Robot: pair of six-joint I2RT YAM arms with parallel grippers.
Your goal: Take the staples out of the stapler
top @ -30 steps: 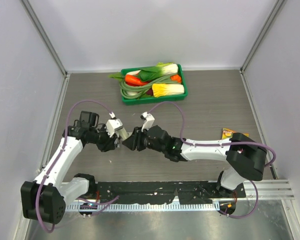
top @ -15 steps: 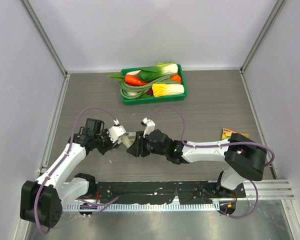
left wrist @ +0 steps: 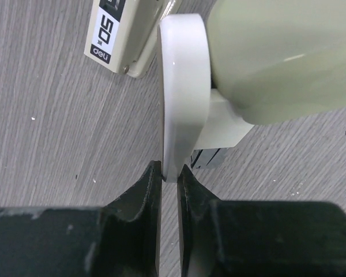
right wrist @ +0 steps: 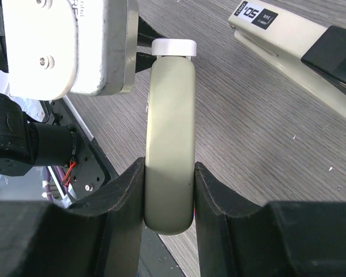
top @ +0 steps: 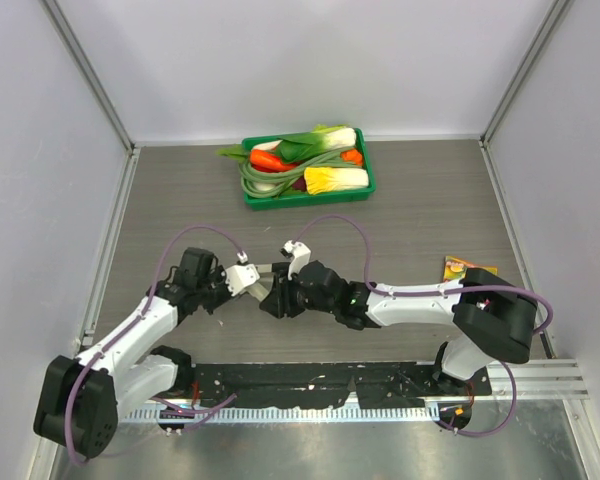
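- Here's the small desk stapler [right wrist: 170, 144], with a pale grey-green rounded top arm. It is held over the grey wood-grain counter [top: 430, 210], near the front middle, between the two arms.
- Right fingers [right wrist: 124, 190] are clamped on that top arm, one black pad on each long side.
- The stapler's white plastic end cap [left wrist: 181, 86] points away from the right wrist camera, and there the left fingers [left wrist: 144, 190] come in. They are pinched together on the cap's thin rim.
- It's splayed open: the cream lower part with the black "50" label [right wrist: 288, 34] sits off to the side, apart from the top arm. I can't tell if it rests on the counter.
- Further back, a green plastic tray [top: 310, 200] holds vegetables.
- Out at the right edge lies a small red-and-yellow packet [top: 467, 268], right beside the right arm's elbow.
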